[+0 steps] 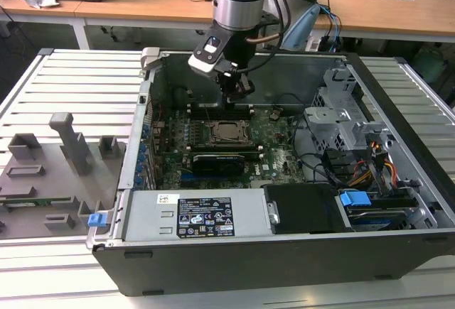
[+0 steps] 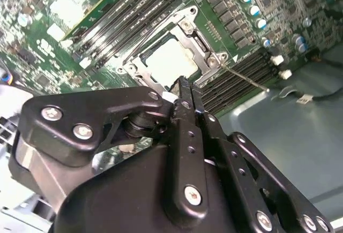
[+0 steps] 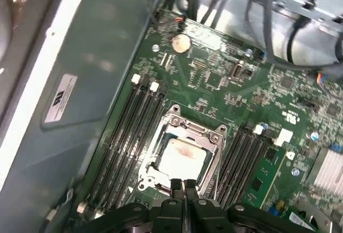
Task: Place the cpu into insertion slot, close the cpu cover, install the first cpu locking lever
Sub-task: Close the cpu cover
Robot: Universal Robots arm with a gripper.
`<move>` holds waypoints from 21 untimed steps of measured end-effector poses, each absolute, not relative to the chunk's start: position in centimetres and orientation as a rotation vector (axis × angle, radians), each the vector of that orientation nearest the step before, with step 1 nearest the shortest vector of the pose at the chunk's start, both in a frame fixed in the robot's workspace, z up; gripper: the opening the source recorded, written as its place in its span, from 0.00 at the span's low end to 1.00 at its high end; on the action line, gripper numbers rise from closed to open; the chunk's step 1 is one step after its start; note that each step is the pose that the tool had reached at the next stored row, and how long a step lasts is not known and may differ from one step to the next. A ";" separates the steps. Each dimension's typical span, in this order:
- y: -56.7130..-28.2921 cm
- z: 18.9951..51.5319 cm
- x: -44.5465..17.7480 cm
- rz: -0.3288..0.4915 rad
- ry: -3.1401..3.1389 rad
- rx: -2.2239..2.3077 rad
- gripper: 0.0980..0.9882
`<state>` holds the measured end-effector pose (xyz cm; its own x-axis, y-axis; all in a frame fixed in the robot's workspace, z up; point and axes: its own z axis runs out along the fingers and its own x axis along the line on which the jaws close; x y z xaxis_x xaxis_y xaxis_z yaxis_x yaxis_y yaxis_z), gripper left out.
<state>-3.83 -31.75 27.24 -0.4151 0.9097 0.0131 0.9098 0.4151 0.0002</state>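
Note:
The cpu (image 3: pixel 181 157) lies flat in the insertion slot on the green motherboard (image 1: pixel 274 145), its pale top showing in both wrist views (image 2: pixel 166 61). The silver cpu cover (image 3: pixel 213 143) lies down around it, so the slot itself is hidden. A thin wire lever (image 2: pixel 245 79) sticks out from the socket corner over the memory slots. My gripper (image 3: pixel 183 182) is nearly shut with its fingertips (image 2: pixel 181 85) close together. It hangs just above the socket's edge; in the exterior view the gripper (image 1: pixel 238 97) is over the far side of the cpu (image 1: pixel 226 131).
Black memory slots (image 3: pixel 134 131) flank the socket on both sides. A long black expansion card (image 1: pixel 224 161) lies nearer the power supply (image 1: pixel 202 217). A metal drive cage (image 1: pixel 341 117) and cables (image 1: pixel 377 167) fill the case's right. Grey fixtures (image 1: pixel 64 145) stand on the slatted table.

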 end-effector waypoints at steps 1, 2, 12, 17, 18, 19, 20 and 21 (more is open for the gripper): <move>-31.8 27.2 -3.8 -0.011 -2.663 -1.646 0.06; -31.8 27.2 -3.8 -0.011 -2.683 -1.613 0.06; -31.8 27.2 -3.8 -0.009 -2.804 -1.391 0.06; -31.8 27.2 -3.8 -0.008 -2.878 -1.229 0.06; -31.8 27.2 -3.8 -0.008 -2.890 -1.200 0.06; -31.8 27.2 -3.8 -0.008 -2.897 -1.184 0.06; -31.8 27.2 -3.8 -0.008 -2.903 -1.169 0.06; -31.8 27.2 -3.8 -0.008 -2.909 -1.154 0.06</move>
